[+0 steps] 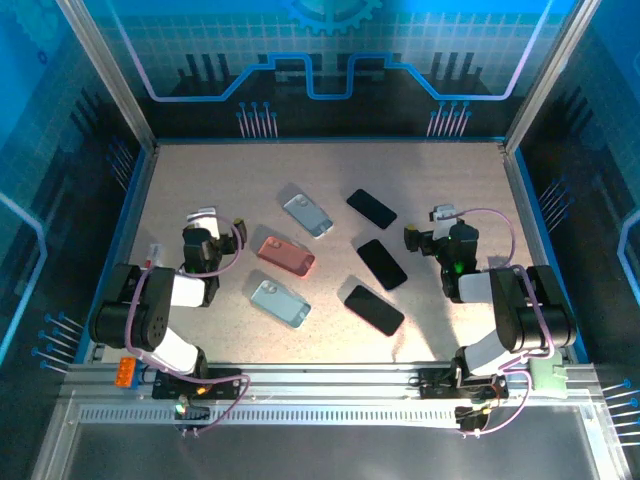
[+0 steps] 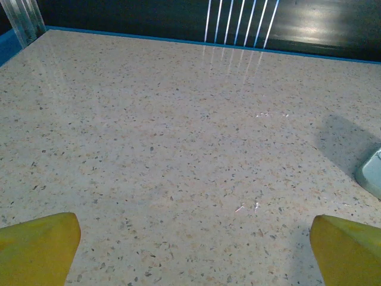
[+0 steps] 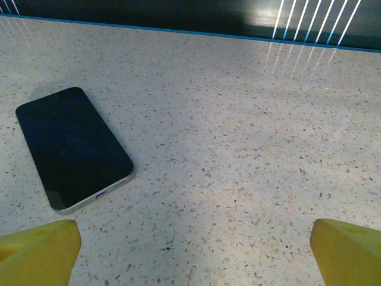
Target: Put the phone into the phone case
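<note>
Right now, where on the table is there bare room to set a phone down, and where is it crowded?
Bare: the far strip between the back wall and the upper blue case and far phone; both far corners, beyond the left end effector and right end effector. Crowded: the middle, around the pink case and middle phone.

Left gripper [image 2: 193, 256] has its jaws spread wide, with yellow fingertips [image 2: 36, 247] in both bottom corners and nothing between them. It sits over bare speckled table [image 2: 178, 131]. The pale grey-blue corner of a case [image 2: 372, 173] pokes in at the right edge, lying flat, with a shadow behind it. A blue strip [image 2: 119, 34] runs along the far edge, under a dark wall [image 2: 149, 18] with white vertical lines. Post [image 2: 24, 21] top left.
</note>
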Available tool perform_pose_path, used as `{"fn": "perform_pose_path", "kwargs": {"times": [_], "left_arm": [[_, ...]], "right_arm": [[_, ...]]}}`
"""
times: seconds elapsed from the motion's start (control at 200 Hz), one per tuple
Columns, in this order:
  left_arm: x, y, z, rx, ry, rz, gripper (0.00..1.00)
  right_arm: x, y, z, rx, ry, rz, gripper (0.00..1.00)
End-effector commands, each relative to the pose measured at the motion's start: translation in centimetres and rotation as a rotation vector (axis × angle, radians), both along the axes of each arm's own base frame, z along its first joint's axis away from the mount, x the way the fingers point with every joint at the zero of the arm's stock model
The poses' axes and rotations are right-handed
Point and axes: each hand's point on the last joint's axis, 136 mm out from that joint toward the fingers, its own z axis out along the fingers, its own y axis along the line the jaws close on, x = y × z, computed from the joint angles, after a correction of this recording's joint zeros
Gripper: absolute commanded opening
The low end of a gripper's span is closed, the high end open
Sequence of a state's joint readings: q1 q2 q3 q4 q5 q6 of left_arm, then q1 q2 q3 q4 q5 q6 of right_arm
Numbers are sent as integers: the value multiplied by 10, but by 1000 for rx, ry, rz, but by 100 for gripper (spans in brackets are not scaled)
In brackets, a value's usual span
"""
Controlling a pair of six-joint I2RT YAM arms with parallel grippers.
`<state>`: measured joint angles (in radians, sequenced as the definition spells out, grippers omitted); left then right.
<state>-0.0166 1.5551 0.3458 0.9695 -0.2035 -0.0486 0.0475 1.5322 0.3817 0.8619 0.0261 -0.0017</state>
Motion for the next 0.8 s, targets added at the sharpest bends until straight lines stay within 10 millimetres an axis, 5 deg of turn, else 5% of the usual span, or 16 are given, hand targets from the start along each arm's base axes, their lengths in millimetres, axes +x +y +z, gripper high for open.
{"fn": "perform_pose_path", "kwargs": {"times": [0.0,0.795], "left_arm": [[4,0,6,13,-13,-8,99],[4,0,6,11,-12,-10,99]], "right_arm": [[7,3,9,-14,-33,4,100],[7,2,9,-5,-30,9,100]]}}
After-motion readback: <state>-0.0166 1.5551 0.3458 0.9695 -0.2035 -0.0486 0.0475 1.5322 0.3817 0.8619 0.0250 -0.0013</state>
